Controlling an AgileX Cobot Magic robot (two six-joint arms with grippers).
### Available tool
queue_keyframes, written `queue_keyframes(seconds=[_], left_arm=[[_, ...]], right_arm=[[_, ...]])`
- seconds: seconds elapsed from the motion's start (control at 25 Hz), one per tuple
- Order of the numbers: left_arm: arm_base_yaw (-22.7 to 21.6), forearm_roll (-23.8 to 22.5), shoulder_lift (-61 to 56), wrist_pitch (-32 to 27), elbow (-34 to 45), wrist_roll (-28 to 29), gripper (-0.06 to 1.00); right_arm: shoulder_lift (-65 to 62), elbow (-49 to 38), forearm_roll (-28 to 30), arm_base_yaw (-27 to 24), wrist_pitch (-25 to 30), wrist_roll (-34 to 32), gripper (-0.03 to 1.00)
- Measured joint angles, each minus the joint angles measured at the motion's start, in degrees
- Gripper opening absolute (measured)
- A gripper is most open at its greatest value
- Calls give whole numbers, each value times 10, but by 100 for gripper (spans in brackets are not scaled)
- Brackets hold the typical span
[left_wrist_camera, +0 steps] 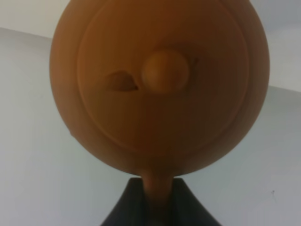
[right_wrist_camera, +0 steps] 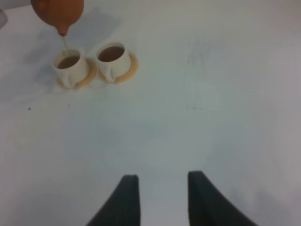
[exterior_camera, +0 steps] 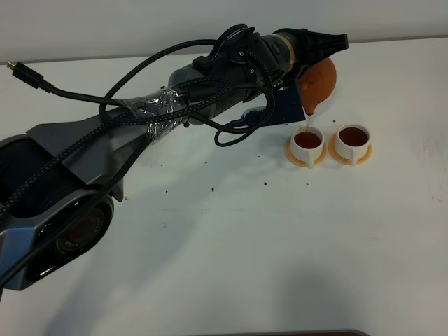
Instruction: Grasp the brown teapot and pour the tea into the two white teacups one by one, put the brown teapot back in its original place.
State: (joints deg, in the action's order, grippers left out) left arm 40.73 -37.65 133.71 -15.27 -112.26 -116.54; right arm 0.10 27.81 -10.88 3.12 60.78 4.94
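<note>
**Pouring into the inner cup, my left arm reaching across**

My left gripper (exterior_camera: 326, 42) is clamped tight on the handle of the brown teapot (exterior_camera: 323, 78). In the left wrist view the handle runs down between my dark fingers, and the lid with its small knob faces the camera. I hold the pot in the air, tipped so that its spout points down, over the far part of the table (exterior_camera: 280, 245), right of the middle.

Below the spout stand the two white teacups, side by side and close together, each on its own orange saucer. The inner teacup (exterior_camera: 307, 141), the one nearer the table's middle, sits right under the spout on its saucer (exterior_camera: 291, 152). Tea (exterior_camera: 309, 120) falls in a thin line from the spout into it, and dark reddish-brown liquid shows inside. The outer teacup (exterior_camera: 353, 137), nearer the right edge, is filled close to its rim with the same dark liquid and rests on its saucer (exterior_camera: 335, 156). Both cup handles point toward the table's near edge.

My right gripper (right_wrist_camera: 162, 177) hangs with its jaws apart and nothing between them, over bare table well away from the cups.
</note>
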Motion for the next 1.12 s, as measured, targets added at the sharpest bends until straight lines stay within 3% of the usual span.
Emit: queue_keyframes(seconds=[0.64,1.12], left_arm=[[0,2,0,-5,0,0,10],[0,37,0,-28,0,0,10]], right_arm=[[0,0,0,0,0,0,24],[0,0,0,0,0,0,24]])
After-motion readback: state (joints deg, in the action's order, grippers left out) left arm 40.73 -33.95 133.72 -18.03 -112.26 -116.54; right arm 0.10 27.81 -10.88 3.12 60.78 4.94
